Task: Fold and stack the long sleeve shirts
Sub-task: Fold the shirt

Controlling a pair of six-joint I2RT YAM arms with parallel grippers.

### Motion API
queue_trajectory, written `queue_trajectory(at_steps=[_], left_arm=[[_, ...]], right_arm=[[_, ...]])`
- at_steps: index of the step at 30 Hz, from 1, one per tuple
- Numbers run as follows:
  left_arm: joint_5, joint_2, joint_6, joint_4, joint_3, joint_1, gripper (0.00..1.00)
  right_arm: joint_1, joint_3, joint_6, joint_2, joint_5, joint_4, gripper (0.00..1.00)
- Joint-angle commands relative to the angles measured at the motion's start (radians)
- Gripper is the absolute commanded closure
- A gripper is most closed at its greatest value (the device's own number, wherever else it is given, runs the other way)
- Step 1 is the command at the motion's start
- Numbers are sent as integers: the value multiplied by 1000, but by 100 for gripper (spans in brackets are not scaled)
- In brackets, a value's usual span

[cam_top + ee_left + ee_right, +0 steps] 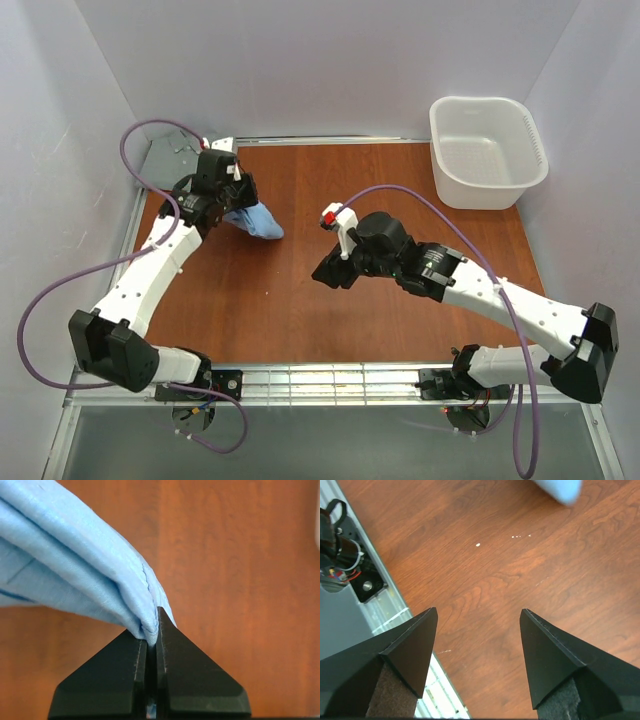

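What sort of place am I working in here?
Probably a lab robot cell: plain white walls box in a wood-grain tabletop, a metal rail edges its near side, a white plastic basket sits far right.

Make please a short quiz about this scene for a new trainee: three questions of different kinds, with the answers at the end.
1. True or false: the left gripper is shut on a fold of the light blue shirt.
2. Where does the white basket stand on the table? A) at the far right corner; B) at the near left corner; C) between the two arms.
3. Fill in: the right gripper is ____ and holds ____.
Key: 1 true; 2 A; 3 open, nothing.
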Motion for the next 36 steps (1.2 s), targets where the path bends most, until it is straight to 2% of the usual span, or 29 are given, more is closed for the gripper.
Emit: queue_trajectory(at_steps=[1,6,8,12,15,16,18,19,21,27,30,32,36], left_arm=[[-222,37,247,-324,229,6,100],[-516,155,382,-591,455,7,100],[-541,211,476,-652,504,6,100],[-495,218,641,-597,440,-25,100],[-563,299,699,-581,461,-141,100],[-566,329,709,-575,481,-217,100],[-581,441,721,-564,538,-291,100],[-581,480,721,-559,555,-357,100],[-555,594,692,-555,605,-416,100],[-508,900,494,-624,772,-632,100],[-451,980,395,-616,876,-732,100],[-400,1003,358,-610,909,-747,100],[-217,982,273,-530,876,-759,100]], right_arm=[[0,-32,35,-70,16,-55,37],[0,-38,39,-108,31,-77,37],[0,-35,39,-110,27,-89,37],[0,-43,46,-128,27,-95,37],[0,-64,57,-163,51,-95,37],[0,-72,63,-170,59,-95,37],[0,-89,72,-196,101,-95,37],[0,-93,81,-206,114,-95,37],[-1,-107,91,-240,157,-95,37],[-3,-170,146,-401,341,-94,37],[-3,-240,190,-507,454,-86,37],[-3,-267,212,-586,520,-88,37],[-3,-320,276,-697,597,-83,35]])
